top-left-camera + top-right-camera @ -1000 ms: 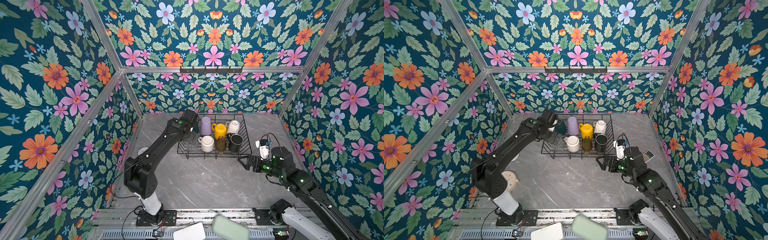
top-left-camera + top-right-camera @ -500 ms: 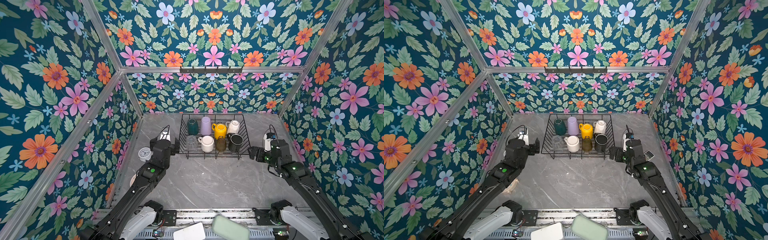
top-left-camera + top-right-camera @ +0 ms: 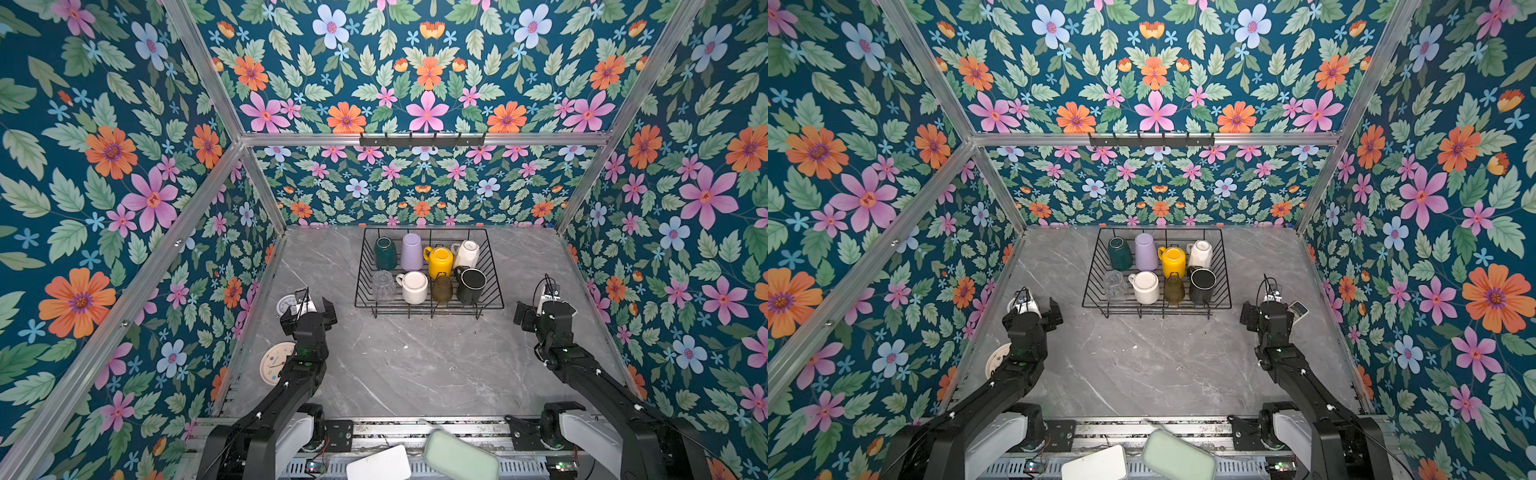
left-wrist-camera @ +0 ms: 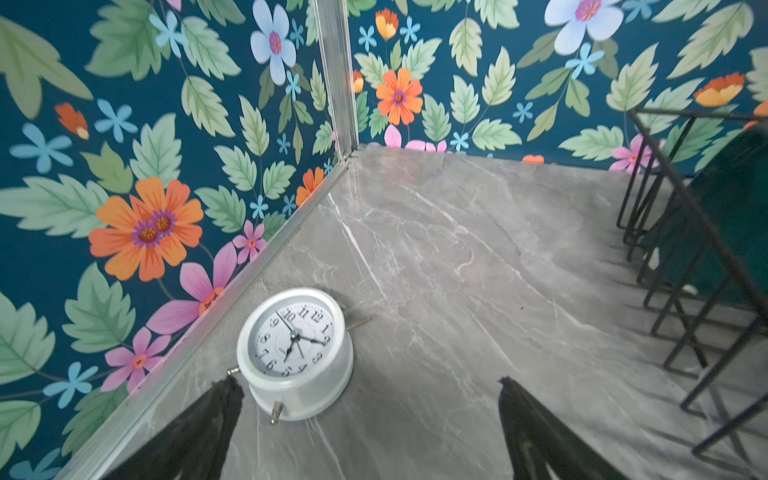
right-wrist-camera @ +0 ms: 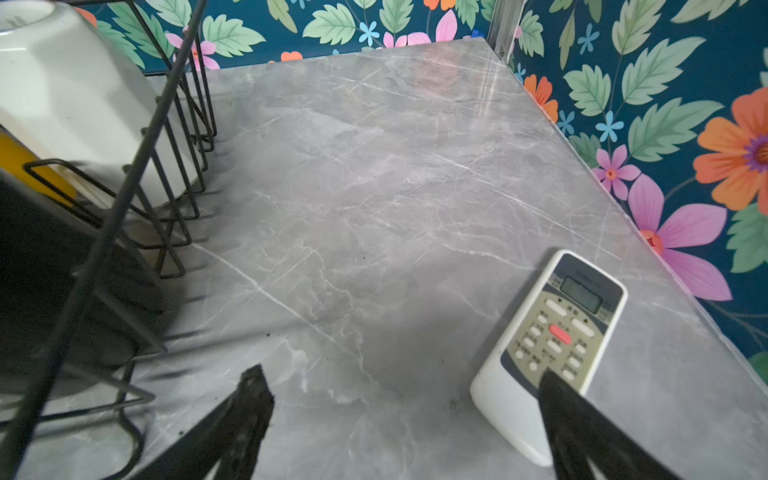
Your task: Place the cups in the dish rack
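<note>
Count in the dish rack [image 3: 365, 266]: eight cups.
- Back row, 9 to 3 o'clock: teal mug [image 3: 385, 253], lilac tumbler [image 3: 411, 251], yellow mug [image 3: 439, 262], white mug [image 3: 466, 253].
- Front row, same order: clear glass [image 3: 383, 284], second white mug [image 3: 414, 287], olive glass [image 3: 441, 289], black mug [image 3: 470, 284].

No cup was seen loose on the table [image 3: 415, 365] in either top view. Loading looked complete, and nothing appeared left to fetch. How firmly each cup sat between the wires could not be judged.

The rack stood at the table's 12 o'clock, close to the back wall.

The left gripper [image 4: 366, 380] was spread wide and empty. It stood apart from the rack, which lay toward its 2 o'clock. A white clock [image 4: 295, 353] sat just beside one finger, and a second clock [image 3: 276, 363] lay flat near the 8 o'clock edge.

The right gripper [image 5: 402, 372] was also spread wide and held nothing. The rack lay toward its 10 o'clock, with bare table between. A remote control [image 5: 552, 345] lay under or beside one finger; whether they touched could not be told.
</note>
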You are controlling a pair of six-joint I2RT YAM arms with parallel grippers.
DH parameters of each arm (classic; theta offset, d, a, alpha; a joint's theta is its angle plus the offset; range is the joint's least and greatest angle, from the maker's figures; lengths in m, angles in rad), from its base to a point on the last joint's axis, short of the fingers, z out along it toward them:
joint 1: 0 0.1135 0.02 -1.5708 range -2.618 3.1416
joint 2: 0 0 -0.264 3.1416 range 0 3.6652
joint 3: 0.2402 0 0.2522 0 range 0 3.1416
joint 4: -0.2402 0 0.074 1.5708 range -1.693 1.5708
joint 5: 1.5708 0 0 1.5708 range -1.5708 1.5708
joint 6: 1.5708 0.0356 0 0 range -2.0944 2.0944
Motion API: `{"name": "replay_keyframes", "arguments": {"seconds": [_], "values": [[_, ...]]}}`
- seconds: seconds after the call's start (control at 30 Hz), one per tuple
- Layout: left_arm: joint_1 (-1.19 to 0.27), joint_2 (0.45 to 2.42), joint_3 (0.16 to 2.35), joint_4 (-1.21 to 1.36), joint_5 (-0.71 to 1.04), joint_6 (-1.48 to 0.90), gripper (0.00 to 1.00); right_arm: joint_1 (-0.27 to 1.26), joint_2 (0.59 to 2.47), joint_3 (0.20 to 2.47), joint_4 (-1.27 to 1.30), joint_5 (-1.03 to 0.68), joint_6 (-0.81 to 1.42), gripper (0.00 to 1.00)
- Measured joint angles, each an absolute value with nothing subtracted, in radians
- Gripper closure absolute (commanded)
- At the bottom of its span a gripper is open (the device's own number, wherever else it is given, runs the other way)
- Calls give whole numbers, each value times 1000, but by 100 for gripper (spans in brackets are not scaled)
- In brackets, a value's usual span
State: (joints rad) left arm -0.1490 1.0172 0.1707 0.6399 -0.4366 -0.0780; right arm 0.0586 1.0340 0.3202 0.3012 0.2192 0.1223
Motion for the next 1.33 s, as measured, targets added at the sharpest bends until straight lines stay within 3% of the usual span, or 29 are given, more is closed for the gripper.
{"name": "replay_keyframes", "arguments": {"seconds": [0.6,0.93,1.33], "values": [[-57,1614,143,1402,-289,-40,1,40,1374,303,769,97,15,1],[-50,1619,223,1382,-272,-31,0,29,1441,262,929,80,15,1],[-47,1620,266,1301,-258,-24,0,27,1437,263,943,69,15,1]]}}
